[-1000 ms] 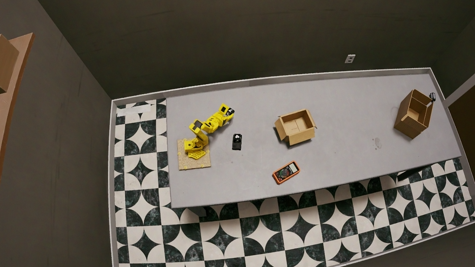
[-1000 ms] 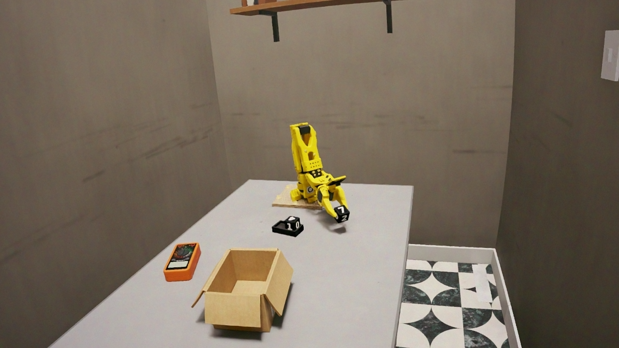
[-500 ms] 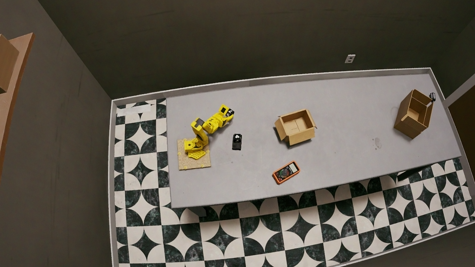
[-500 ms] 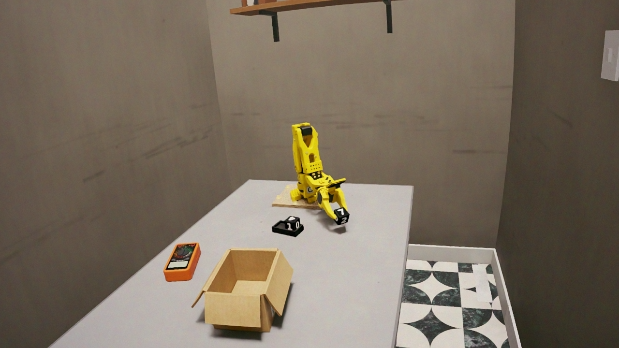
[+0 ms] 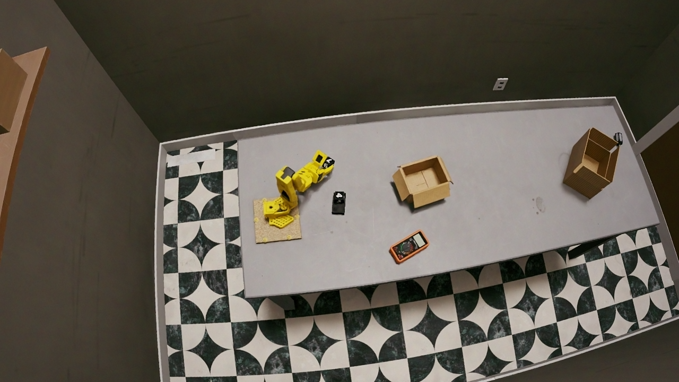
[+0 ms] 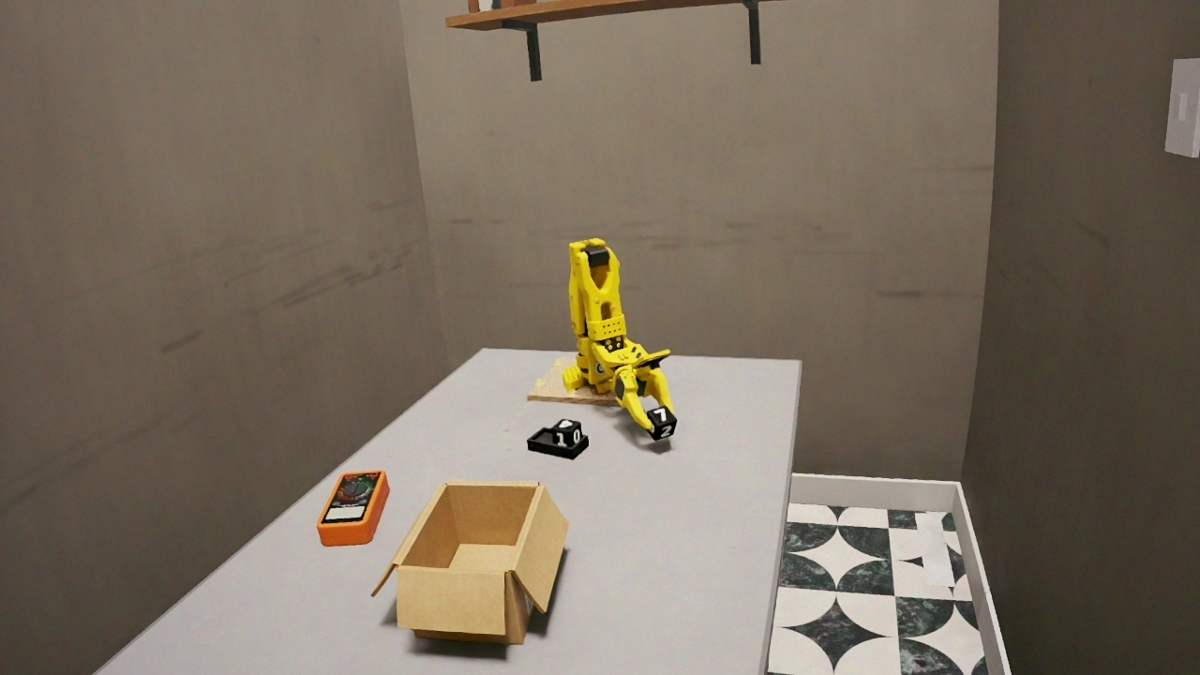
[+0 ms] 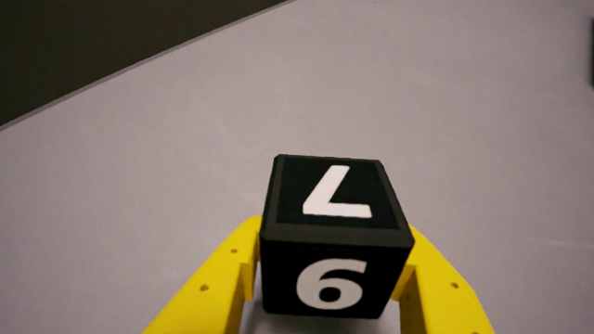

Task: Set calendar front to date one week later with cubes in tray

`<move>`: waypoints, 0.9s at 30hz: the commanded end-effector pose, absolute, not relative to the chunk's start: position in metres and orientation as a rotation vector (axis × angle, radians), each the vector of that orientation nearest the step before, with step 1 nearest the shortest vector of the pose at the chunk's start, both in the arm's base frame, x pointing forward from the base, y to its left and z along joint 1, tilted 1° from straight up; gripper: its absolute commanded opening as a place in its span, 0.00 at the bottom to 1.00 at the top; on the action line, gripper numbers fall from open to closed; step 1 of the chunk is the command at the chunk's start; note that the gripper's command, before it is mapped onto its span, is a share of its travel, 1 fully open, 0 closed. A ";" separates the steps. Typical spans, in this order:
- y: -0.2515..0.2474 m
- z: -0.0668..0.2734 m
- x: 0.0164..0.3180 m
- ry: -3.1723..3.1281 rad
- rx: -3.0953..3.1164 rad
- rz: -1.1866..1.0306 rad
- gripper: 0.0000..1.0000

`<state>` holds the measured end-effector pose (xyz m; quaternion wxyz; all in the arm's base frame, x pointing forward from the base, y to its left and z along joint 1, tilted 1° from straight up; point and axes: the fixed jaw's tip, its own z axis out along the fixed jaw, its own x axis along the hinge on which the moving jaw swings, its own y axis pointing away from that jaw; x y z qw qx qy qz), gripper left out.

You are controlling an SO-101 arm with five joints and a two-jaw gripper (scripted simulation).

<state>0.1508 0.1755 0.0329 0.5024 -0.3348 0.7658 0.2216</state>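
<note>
My gripper (image 5: 327, 165) (image 6: 660, 419) (image 7: 335, 264) is shut on a black cube (image 5: 329, 162) (image 6: 662, 425) (image 7: 341, 237) and holds it a little above the table. In the wrist view its upper face shows an upside-down 7 and the face towards the camera an upright 6. In the exterior view it shows 7 and 2. The black tray (image 5: 338, 210) (image 6: 549, 451) stands on the table, apart from the gripper. The other cube (image 5: 339, 195) (image 6: 568, 432) sits in one end of it, a 4 on top, 1 and 0 on sides seen in the exterior view. The other end is vacant. The calendar's front is hidden.
An open cardboard box (image 5: 424, 182) (image 6: 465, 578) and an orange multimeter (image 5: 409, 246) (image 6: 352, 506) stand on the table beyond the tray. A second box (image 5: 591, 163) is at the far end. A dark edge (image 7: 592, 51) shows at the right of the wrist view.
</note>
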 end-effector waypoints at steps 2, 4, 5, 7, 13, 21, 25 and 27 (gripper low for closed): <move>0.175 0.033 0.153 1.835 -0.804 0.528 0.00; 0.175 0.032 0.154 1.835 -0.804 0.528 0.00; 0.175 0.031 0.154 1.835 -0.804 0.528 0.00; 0.175 0.030 0.153 1.835 -0.804 0.527 0.00; 0.175 0.029 0.153 1.835 -0.804 0.527 0.00; 0.175 0.026 0.153 1.835 -0.804 0.527 0.00; 0.175 0.024 0.153 1.835 -0.804 0.527 0.00; 0.175 0.023 0.153 1.835 -0.804 0.527 0.00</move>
